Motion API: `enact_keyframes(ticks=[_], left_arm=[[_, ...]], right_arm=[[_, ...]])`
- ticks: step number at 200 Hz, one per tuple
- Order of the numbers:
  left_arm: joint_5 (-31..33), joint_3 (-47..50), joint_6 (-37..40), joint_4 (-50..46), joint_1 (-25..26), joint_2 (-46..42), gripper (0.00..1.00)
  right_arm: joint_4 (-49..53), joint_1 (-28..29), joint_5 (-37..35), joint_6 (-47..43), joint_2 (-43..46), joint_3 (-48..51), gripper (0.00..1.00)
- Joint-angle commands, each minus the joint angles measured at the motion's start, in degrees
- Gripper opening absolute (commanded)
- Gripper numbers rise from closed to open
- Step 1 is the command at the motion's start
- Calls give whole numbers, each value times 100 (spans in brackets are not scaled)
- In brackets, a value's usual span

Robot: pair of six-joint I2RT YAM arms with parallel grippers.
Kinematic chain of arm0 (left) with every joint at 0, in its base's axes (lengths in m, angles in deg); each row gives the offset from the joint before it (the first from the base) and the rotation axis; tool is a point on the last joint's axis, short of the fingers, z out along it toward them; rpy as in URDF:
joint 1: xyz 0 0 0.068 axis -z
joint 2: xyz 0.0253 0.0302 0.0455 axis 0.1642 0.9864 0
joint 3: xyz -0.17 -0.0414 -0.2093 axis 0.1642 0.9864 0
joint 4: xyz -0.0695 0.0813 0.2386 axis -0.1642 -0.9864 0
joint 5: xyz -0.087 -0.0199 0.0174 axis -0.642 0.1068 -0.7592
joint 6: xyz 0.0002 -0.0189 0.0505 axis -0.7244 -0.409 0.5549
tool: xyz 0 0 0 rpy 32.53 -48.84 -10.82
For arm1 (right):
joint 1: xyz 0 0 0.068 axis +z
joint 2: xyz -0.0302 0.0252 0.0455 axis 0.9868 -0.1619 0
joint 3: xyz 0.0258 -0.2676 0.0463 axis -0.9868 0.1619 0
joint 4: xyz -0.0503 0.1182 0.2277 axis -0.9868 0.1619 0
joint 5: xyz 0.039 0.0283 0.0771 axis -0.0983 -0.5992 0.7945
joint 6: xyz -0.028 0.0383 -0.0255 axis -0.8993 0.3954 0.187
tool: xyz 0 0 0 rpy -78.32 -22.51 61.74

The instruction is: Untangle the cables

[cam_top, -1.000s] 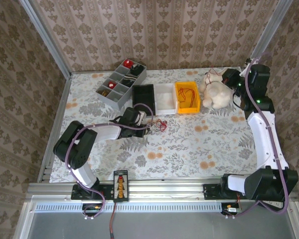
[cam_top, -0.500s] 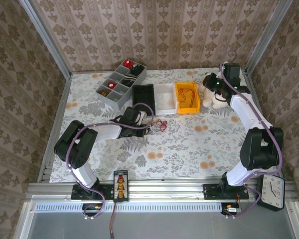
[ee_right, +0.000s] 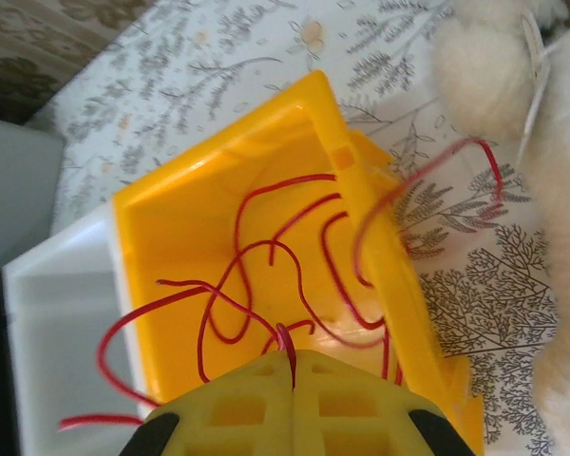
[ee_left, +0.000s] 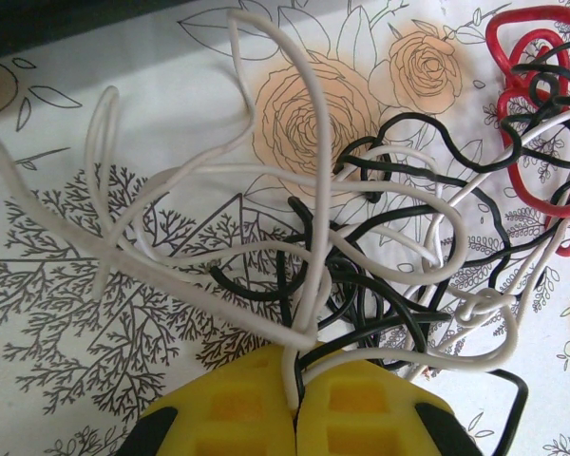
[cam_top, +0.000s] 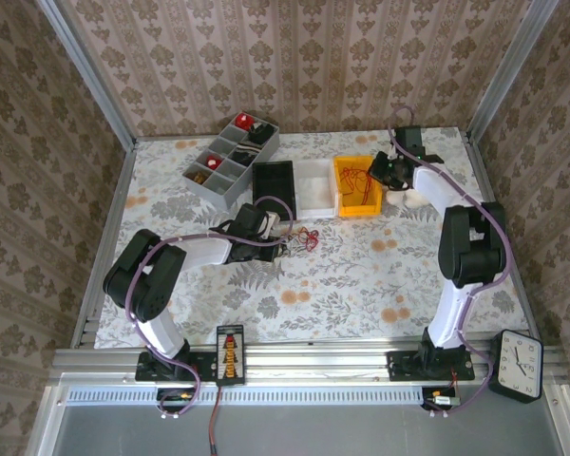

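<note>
A tangle of white cable (ee_left: 313, 171), black cable (ee_left: 361, 309) and red cable (ee_left: 520, 180) lies on the floral table, left of centre, seen small as a bunch (cam_top: 304, 237) in the top view. My left gripper (ee_left: 294, 366) (cam_top: 281, 242) rests at the bunch's near edge, shut on a white strand, with a black strand running close beside it. My right gripper (ee_right: 293, 359) (cam_top: 380, 171) hangs over the yellow bin (ee_right: 218, 157) (cam_top: 347, 202), shut on a thin red cable (ee_right: 285, 185). That cable loops through the bin and spills over its walls.
A white bin (cam_top: 313, 185) and a black bin (cam_top: 274, 185) stand left of the yellow one. A grey divided tray (cam_top: 217, 185) sits at the back left. A cream plush toy (cam_top: 413, 197) (ee_right: 484, 66) lies just right of the yellow bin. A clock (cam_top: 518, 359) stands off the table, near right.
My right arm has swung left from beside the plush toy to above the yellow bin, bringing the red cable with it. The left arm and the tangle have stayed put.
</note>
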Motion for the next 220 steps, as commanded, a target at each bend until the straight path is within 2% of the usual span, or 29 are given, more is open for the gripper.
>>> enact_keyframes(ticks=[1,21,37,48,66,92,123,169,220], left_arm=[[-74,-24,134,-269,68,178,0],[-56,-24,123,-277,66,187,0],[-63,-3,127,-260,68,194,0],[-56,-6,121,-261,68,205,0],[-64,-20,124,-270,68,237,0],[-82,-74,141,-301,68,299,0],[-76,-68,132,-295,68,311,0],[-64,-88,151,-331,68,361,0],[-142,-206,236,-460,68,494,0]], right_arm=[[470,134,-149,-112,-201,-276,11],[262,174,-162,-92,27,-87,38],[-56,183,-324,-72,399,222,48],[-178,170,-530,-84,630,384,51],[-28,142,-817,-182,740,367,52],[461,39,-903,-161,457,-20,50],[658,-189,-448,308,-41,-410,45],[-118,-388,133,1338,-339,-260,43],[-723,-456,355,2113,-605,-262,43]])
